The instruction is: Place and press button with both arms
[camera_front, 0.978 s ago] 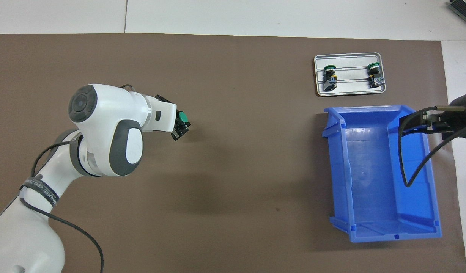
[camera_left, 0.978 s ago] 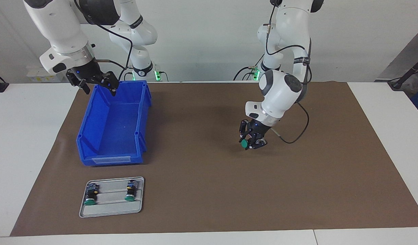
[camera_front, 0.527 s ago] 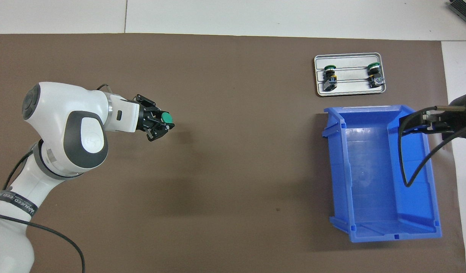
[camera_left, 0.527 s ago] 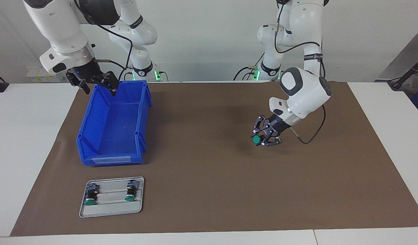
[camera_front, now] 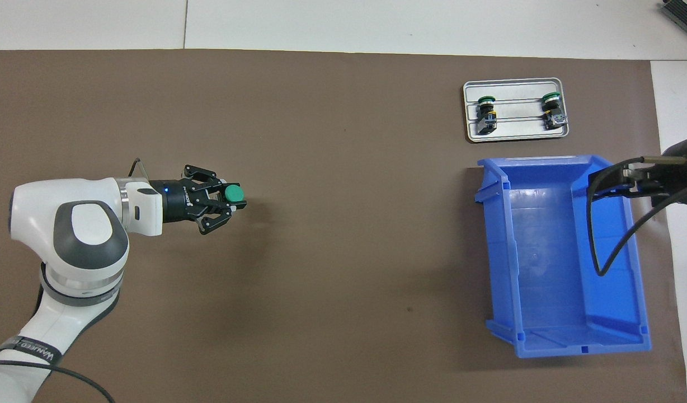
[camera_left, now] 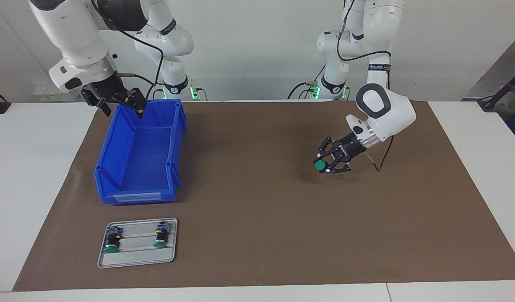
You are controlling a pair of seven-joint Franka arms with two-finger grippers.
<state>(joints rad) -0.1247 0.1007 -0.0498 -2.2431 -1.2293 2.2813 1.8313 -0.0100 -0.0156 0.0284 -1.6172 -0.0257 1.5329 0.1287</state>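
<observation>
— Brown mat, status of the button?
— Clamped in the left gripper, held above bare mat, green cap facing the right arm's end.
— Right gripper?
— Waiting over the blue bin rim, fingers spread, holding nothing. Two more buttons lie on the grey tray.

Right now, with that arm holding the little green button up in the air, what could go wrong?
The left gripper holds the button sideways above the brown mat, only its green cap poking out; a weak grip might let it drop and roll.

The right gripper waits over the blue bin, not near the button. It has to cross the table to press, and a hard push could knock the button out of the fingers.
</observation>
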